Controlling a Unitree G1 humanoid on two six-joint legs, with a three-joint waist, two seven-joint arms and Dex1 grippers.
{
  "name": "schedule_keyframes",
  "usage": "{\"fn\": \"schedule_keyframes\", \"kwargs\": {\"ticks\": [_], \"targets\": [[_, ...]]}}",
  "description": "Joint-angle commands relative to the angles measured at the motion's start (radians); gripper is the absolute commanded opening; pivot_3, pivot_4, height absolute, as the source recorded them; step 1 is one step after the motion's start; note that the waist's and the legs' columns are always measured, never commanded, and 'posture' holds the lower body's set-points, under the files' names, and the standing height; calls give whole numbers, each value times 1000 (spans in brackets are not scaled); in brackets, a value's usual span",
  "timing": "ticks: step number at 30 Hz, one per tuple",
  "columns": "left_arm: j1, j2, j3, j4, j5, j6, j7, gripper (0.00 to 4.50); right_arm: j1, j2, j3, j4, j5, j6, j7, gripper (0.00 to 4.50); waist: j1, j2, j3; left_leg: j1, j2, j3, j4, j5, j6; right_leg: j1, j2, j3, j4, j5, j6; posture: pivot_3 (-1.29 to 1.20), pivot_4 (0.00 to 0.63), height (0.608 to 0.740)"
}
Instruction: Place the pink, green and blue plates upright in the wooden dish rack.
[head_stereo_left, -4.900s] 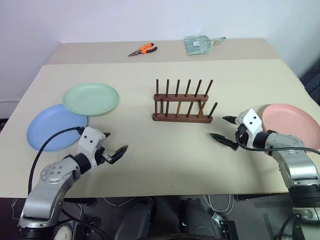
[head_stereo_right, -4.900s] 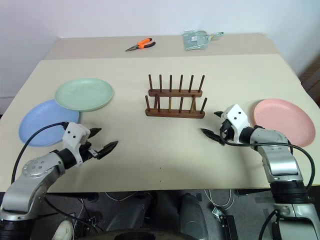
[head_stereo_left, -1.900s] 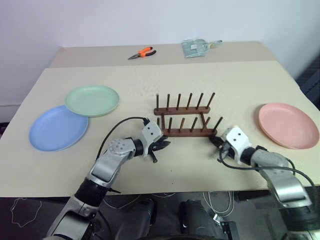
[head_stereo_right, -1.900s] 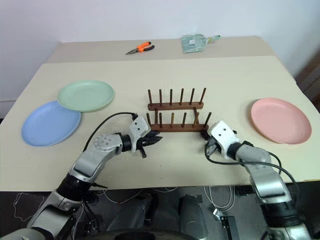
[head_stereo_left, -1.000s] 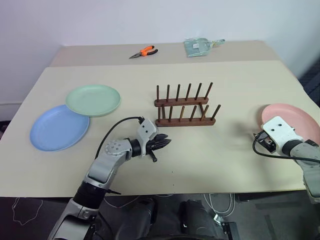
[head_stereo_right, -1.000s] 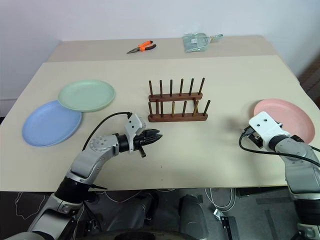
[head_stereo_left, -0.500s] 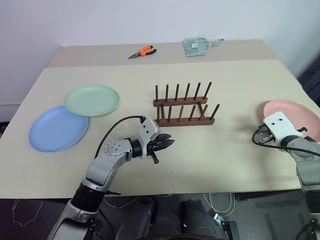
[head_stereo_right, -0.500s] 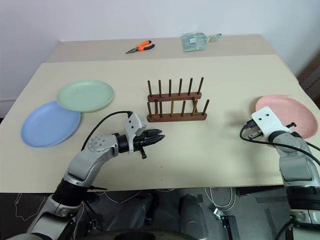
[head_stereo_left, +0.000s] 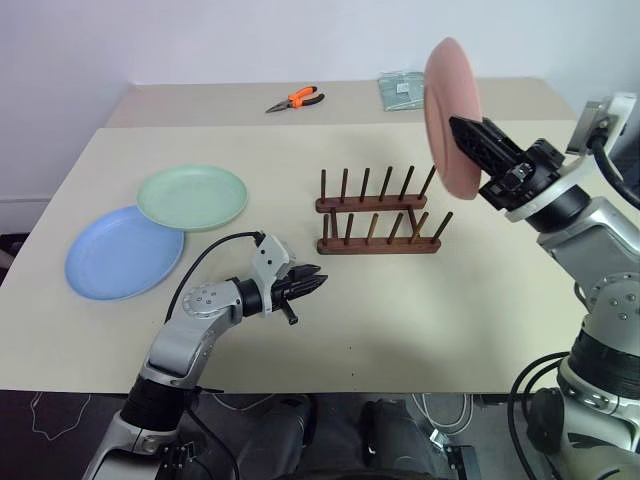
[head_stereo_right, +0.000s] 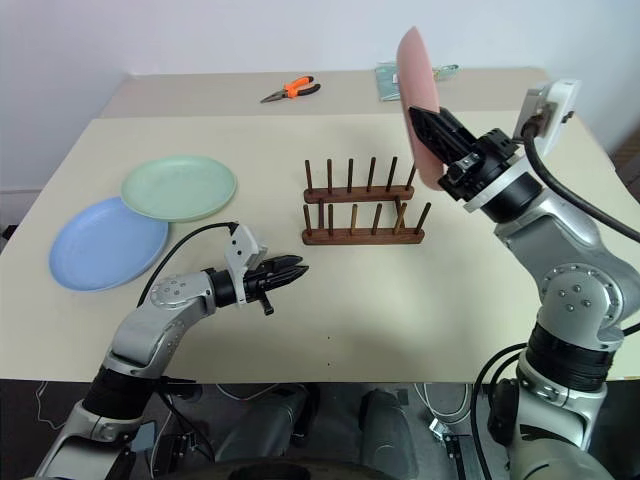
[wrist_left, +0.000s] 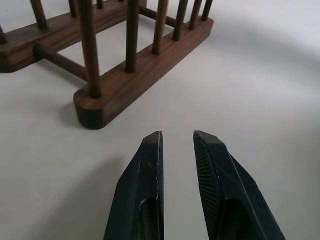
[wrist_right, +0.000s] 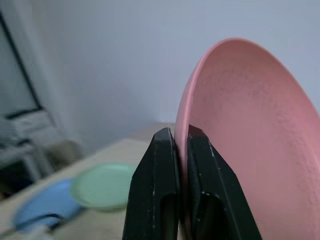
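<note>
Pink plate (head_stereo_left: 451, 118): held in the air, on edge and nearly upright, above and a little right of the wooden dish rack (head_stereo_left: 380, 213); pinched at its lower rim by the right gripper (head_stereo_left: 470, 135), whose two black fingers (wrist_right: 159, 195) are clamped tight with the rim between them. Wooden dish rack: dark brown, two base rails with two rows of thin upright pegs, standing near the middle of the beige table (head_stereo_left: 480, 300); no plate in it. Green plate (head_stereo_left: 192, 197): lying flat on the table at the left, far of the blue one, its near left edge overlapping the blue plate's rim. Blue plate (head_stereo_left: 124, 252): lying flat at the far left of the table. Left gripper (head_stereo_left: 310, 283): low over the table, near and left of the rack's near left corner, pointing toward it; fingers (wrist_left: 145, 190) narrowly parted with a slim gap between the tips, holding nothing and not touching the rack. Orange-handled pliers (head_stereo_left: 294, 98): on the far strip of the table, left of centre; clear bag (head_stereo_left: 402, 88): on the same far strip, to the right of the pliers.
</note>
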Motion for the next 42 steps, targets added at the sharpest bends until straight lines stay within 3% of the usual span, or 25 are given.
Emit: {"fn": "schedule_keyframes", "kwargs": {"ticks": [1, 13, 29, 30, 31, 36, 39, 42], "targets": [[-6, -10, 11, -39, -15, -17, 10, 923, -27, -2, -13, -12, 68, -1, -51, 25, -2, 0, 0, -1, 0, 1, 0, 0, 0, -2, 0, 1, 0, 0, 1, 0, 150, 729], [11, -5, 12, -55, -17, -16, 15, 923, -6, 26, -27, 56, 273, -6, -145, 25, -3, 0, 0, -5, 0, 3, 1, 1, 0, -7, 0, 3, 3, 1, 2, 0, 150, 729], [3, 4, 14, -66, -29, -12, 2, 923, 75, 38, -33, 168, 262, -63, -166, 25, -4, 0, 0, -5, 0, 4, 2, 1, 0, -7, 1, 4, 4, 2, 2, 0, 150, 729], [3, 5, 14, -66, -30, -12, 2, 923, 73, 37, -33, 175, 257, -66, -168, 731, -4, 0, 0, -5, 0, 4, 2, 1, 0, -7, 1, 4, 4, 2, 2, 0, 150, 729], [3, 6, 13, -67, -31, -12, 3, 923, 70, 34, -33, 181, 248, -70, -169, 997, -4, 0, 0, -5, 0, 4, 2, 1, 0, -7, 1, 4, 4, 2, 2, 0, 150, 729], [10, 16, 14, -79, -44, -4, -6, 923, 40, -13, -42, 194, 146, -131, -163, 3450, -4, 0, 0, -5, 0, 4, 2, 1, 0, -7, 1, 4, 4, 2, 2, 0, 150, 729], [17, 28, 18, -92, -53, 2, -14, 1756, 37, -90, -23, 186, 12, -193, -113, 3525, -3, 1, 0, -5, 0, 4, 2, 1, 0, -7, 1, 4, 4, 2, 2, 0, 150, 729], [20, 34, 33, -105, -69, 4, -9, 3271, 28, -141, -10, 189, -77, -238, -84, 3525, -3, 1, 0, -5, 0, 4, 2, 1, 0, -7, 1, 4, 4, 2, 2, 0, 150, 729]]}}
